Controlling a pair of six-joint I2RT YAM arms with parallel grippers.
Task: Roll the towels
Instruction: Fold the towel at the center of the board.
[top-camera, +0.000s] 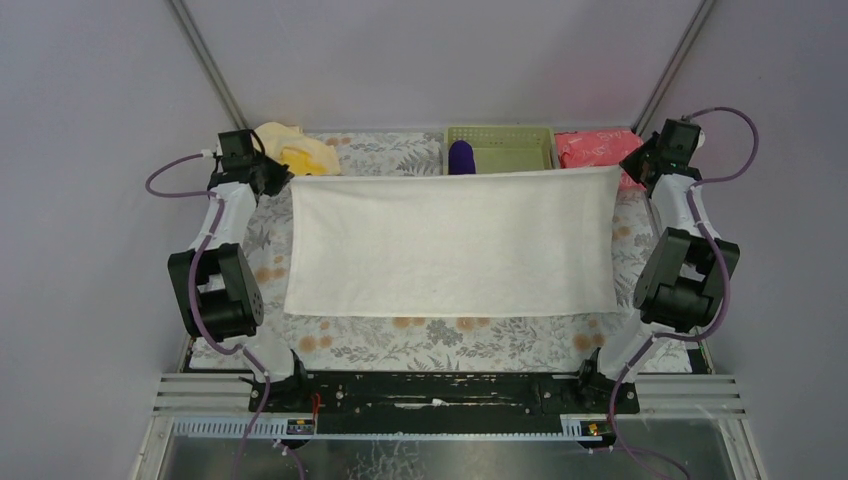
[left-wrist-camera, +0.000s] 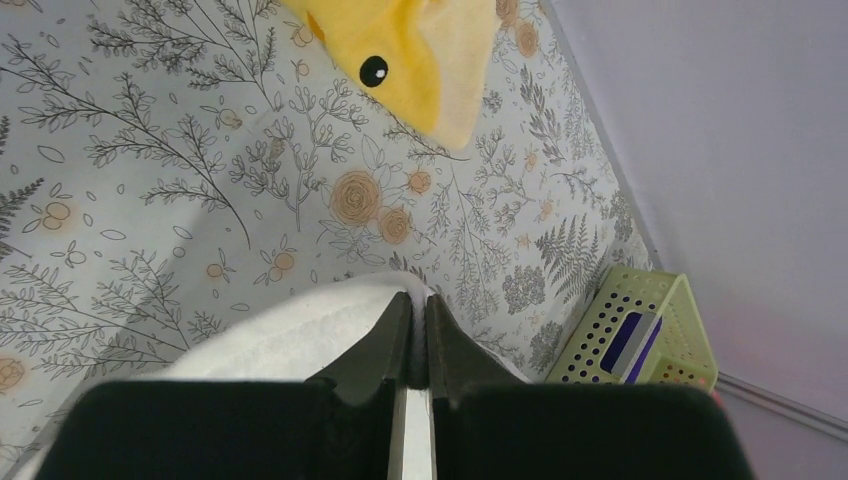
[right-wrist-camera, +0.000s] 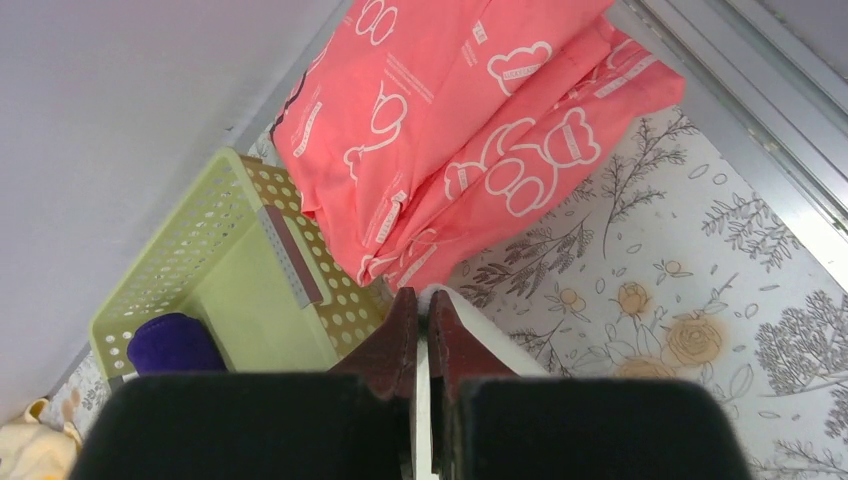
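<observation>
Large white terry towel (top-camera: 450, 245) with far edge held up over bench (top-camera: 400, 340), just nearside of light green plastic basket (top-camera: 520, 131); left tool (left-wrist-camera: 418, 302), right tool (right-wrist-camera: 421, 297) clamped tight on its basket-side corners; soft, limp, light; likely sags between corner grips

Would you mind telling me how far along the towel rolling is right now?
The purple towel looks already rolled, sitting in the green basket. The white towel is spread out with its far edge lifted, the left hand and right hand each pinching a far corner, so no roll has started. The yellow towel lies crumpled at the far left, not yet rolled.
</observation>
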